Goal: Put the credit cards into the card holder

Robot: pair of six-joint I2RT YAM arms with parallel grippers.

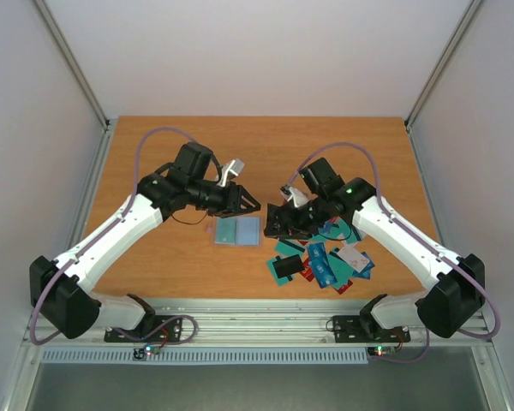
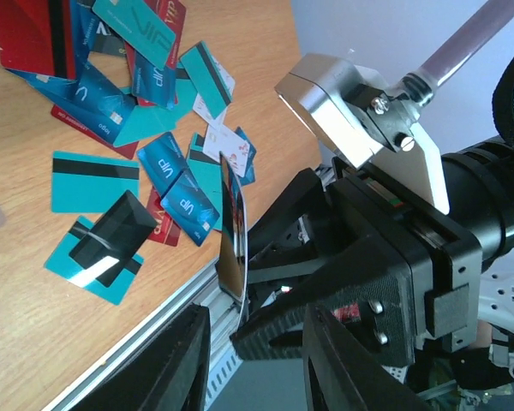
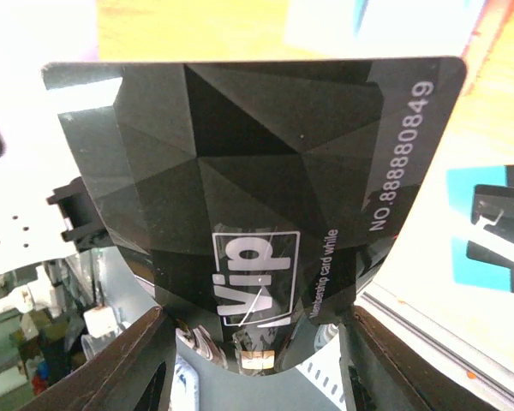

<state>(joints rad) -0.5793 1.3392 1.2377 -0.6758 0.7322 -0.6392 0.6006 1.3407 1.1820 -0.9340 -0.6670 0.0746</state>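
The right gripper [image 3: 257,360] pinches a glossy black, facet-patterned rectangular card [image 3: 257,171]; the left gripper [image 2: 253,330], jaws parted, hangs over the wood-grain table [image 2: 34,342].

Left claw [image 1: 248,203] spread, right claw [image 3: 257,330] clamped

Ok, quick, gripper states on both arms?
Left gripper: open, holding nothing.
Right gripper: closed on a black VIP card.
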